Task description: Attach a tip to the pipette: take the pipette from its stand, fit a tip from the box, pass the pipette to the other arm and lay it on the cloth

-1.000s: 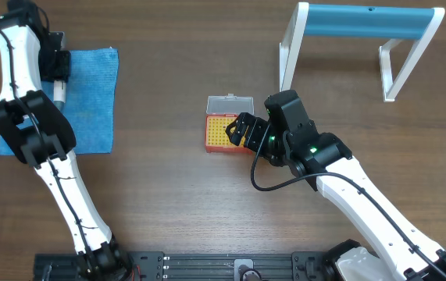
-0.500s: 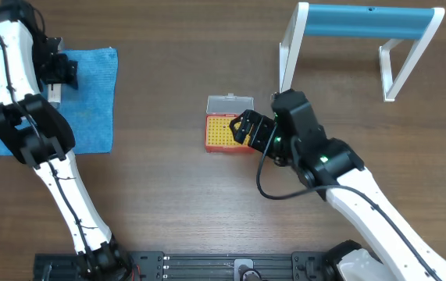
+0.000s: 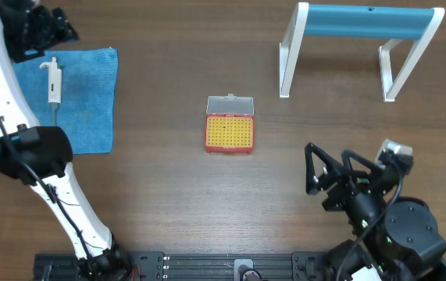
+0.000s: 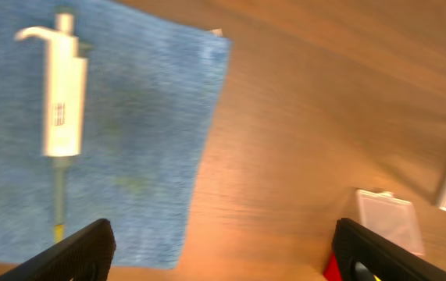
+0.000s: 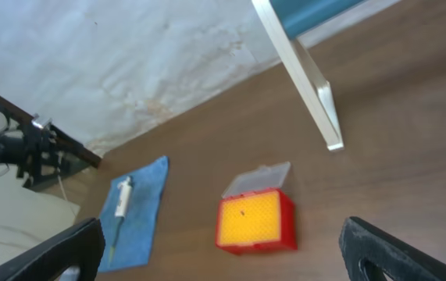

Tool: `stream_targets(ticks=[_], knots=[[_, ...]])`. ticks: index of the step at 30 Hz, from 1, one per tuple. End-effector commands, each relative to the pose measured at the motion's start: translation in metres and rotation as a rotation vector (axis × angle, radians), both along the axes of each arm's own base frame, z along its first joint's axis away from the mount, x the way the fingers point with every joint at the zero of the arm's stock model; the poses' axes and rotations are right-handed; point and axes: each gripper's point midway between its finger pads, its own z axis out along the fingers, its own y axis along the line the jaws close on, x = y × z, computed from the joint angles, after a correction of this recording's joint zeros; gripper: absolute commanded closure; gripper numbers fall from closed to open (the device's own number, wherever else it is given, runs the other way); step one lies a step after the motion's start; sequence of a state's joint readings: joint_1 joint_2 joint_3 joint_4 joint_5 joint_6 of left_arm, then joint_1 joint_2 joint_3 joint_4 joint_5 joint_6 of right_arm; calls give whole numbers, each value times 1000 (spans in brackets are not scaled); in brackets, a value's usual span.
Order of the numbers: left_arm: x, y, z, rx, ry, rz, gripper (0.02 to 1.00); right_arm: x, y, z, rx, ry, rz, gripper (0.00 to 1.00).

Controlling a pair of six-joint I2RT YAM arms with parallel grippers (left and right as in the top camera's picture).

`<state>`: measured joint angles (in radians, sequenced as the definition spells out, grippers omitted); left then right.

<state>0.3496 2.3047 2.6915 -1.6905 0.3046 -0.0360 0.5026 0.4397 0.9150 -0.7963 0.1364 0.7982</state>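
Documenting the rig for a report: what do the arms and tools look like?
Left arm: white links, black joints, thin black cable. Right arm: black housings, black cables, small green lights. Left tool and right tool: black, two blunt fingers each.

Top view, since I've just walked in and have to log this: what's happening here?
The pipette lies on the cloth, a yellow tip at its end, with no hand on it. The left hand hangs open by the cloth; the right hand is open near its own base. The tip box stands open in the middle.
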Motion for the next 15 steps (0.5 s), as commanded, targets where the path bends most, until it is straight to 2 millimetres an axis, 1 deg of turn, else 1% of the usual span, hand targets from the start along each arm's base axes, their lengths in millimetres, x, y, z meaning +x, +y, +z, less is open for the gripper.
stream_targets(ticks=[1,3,5,6,7,8,9,13,15], knots=[[16,-71,7,-81,-26,-95,119,-5,-6,-10,-50,22,-10,29],[17,-92,11,-79,-36,-141,117,-9,-9,-21,-74,66,-9,29],[17,-101,18,-77,-52,-160,119,-13,-11,-32,-99,109,-8,27],[14,-101,26,-74,-66,-161,119,-16,-12,-37,-111,130,-8,29],[12,-101,30,-70,-75,-161,117,-17,-13,-41,-119,145,-8,29],[10,-99,40,-62,-97,-156,119,-20,-15,-46,-130,164,-7,29],[4,-95,57,-48,-140,-149,119,-23,-16,-51,-143,188,-7,29],[-15,-79,94,1,-221,-113,119,-29,-20,-62,-169,234,-6,29],[-29,-75,119,16,-281,-102,119,-31,-22,-67,-181,255,-7,29]])
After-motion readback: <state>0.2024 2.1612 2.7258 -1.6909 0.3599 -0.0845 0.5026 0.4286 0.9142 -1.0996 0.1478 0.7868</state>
